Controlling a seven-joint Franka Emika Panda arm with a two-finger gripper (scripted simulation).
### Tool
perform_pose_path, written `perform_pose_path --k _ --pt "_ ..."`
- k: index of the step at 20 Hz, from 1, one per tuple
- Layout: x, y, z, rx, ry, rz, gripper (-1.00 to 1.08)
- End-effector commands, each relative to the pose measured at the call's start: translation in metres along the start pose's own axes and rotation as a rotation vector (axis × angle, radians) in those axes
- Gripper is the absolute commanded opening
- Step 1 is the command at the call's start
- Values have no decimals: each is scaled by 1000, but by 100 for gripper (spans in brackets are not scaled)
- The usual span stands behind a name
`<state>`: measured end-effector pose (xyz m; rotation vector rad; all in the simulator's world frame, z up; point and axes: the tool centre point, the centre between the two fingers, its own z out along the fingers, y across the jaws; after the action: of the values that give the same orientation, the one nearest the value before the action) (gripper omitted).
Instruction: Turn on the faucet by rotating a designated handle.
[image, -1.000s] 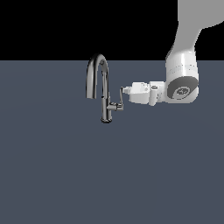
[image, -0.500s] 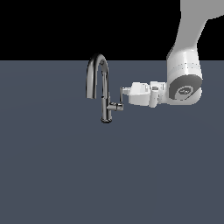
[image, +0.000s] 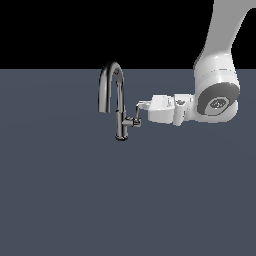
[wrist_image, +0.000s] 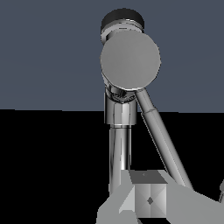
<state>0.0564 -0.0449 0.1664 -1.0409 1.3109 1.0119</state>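
The dark chrome gooseneck faucet (image: 116, 95) stands upright on its round base in the middle of the exterior view. The handle (image: 136, 117) is a thin lever rising from a short stub on the column's right side. My gripper (image: 142, 105) reaches in level from the exterior view's right, with its fingertips against the top of the lever. In the wrist view the stub's round end face (wrist_image: 130, 61) is in front of the column (wrist_image: 120, 148), and the lever (wrist_image: 159, 135) slants down past my fingers (wrist_image: 148, 199). The fingers show as one block, shut and holding nothing.
The faucet stands on a flat dark grey-blue surface (image: 125, 200). My white arm (image: 217, 75) comes down from the exterior view's upper right. Nothing else is in view.
My wrist has drifted a little towards the exterior view's right while the fingertips stay at the lever. The handle has begun to turn.
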Motion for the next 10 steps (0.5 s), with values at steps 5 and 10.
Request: perform_pose_path --k 5,10 --pt "7 13 1 -3 -2 1 -100" --pt "19 33 3 -8 -4 2 -100"
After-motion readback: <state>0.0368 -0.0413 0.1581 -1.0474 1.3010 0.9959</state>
